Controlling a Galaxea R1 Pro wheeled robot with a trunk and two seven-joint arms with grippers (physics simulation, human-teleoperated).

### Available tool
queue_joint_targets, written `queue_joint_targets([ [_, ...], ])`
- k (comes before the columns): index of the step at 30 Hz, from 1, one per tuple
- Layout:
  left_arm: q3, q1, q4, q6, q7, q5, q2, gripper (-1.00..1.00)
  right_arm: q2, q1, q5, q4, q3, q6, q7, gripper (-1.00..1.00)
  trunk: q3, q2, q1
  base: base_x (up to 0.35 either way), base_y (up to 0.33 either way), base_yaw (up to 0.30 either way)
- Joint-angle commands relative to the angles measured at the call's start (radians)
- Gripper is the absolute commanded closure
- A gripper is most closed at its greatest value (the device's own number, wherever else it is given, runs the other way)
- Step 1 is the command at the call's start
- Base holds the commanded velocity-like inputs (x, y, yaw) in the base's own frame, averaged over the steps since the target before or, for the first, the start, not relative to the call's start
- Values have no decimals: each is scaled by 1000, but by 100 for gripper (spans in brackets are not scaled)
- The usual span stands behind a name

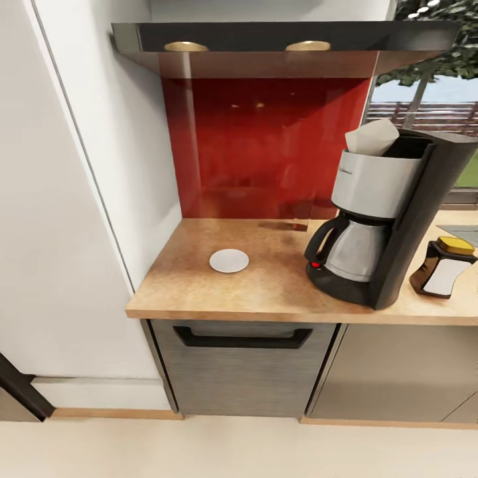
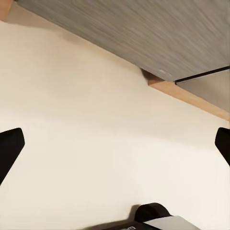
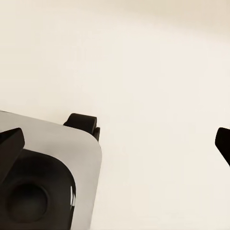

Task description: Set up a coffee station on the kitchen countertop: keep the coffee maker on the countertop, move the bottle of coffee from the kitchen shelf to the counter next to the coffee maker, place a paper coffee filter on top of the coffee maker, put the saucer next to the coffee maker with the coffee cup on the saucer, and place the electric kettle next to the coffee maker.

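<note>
Left end effector (image 2: pixel 115 143): fingers spread wide, empty, over pale floor (image 2: pixel 86 120), grey drawer front (image 2: pixel 143 33) ahead.
Right end effector (image 3: pixel 115 141): spread, empty, robot base (image 3: pixel 48 182) below.
Desk (image 1: pixel 279 285): saucer (image 1: pixel 229 260), coffee maker (image 1: pixel 385 219) with paper coffee filter (image 1: pixel 370 137) on top, bottle of coffee (image 1: pixel 443 265) standing beside it.

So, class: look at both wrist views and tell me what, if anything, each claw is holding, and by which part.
Nothing is held. The left claw and the right claw are both open, with only pale floor between their fingertips.
</note>
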Motion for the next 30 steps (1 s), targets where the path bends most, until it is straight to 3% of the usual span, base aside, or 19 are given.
queue_joint_targets([
  [1, -8, -1, 1, -7, -1, 6, 0, -100, 0, -1, 8, 0, -9, -4, 9, -100, -1, 0, 0, -5, 13, -17],
  [5, -9, -1, -1, -7, -4, 6, 1, -100, 0, -1, 7, -2, -10, -4, 61, -100, -1, 0, 0, -2, 6, -8],
  [11, -17, -1, -10, -7, -16, 6, 1, -100, -3, -2, 3, -25, -13, -5, 238, -100, -1, 0, 0, -1, 2, -2],
  [12, -27, -1, -12, -7, -28, 5, 1, -100, -4, -2, 3, -50, -14, -5, 293, -100, -1, 0, 0, 0, 0, 0],
  [17, -70, -1, -42, -6, -89, 2, 1, -100, -6, -2, 1, -141, -14, -4, 395, -100, -1, 0, 0, 0, 0, 0],
  [21, -126, -1, -143, 9, -178, -10, 3, -100, -4, -2, -1, -247, -14, 1, 486, -100, -1, 0, 0, 0, 0, 0],
  [23, -151, -1, -211, 48, -221, -14, 5, -100, -2, -1, -2, -320, -13, 6, 568, -100, -1, 0, 0, 0, 0, 0],
  [24, -167, -1, -313, 113, -251, -17, 8, -100, 2, -1, -7, -427, -13, 46, 690, -100, -1, 0, 0, 0, 0, 0],
  [25, -172, -1, -366, 144, -262, -18, 13, -100, 3, -1, -15, -483, -13, 99, 739, -100, -1, 0, 0, 0, 0, 0],
  [30, -181, -1, -521, 250, -305, -20, 42, -100, 28, -1, -51, -660, -12, 280, 842, -100, -1, 0, 0, 0, 0, 0],
])
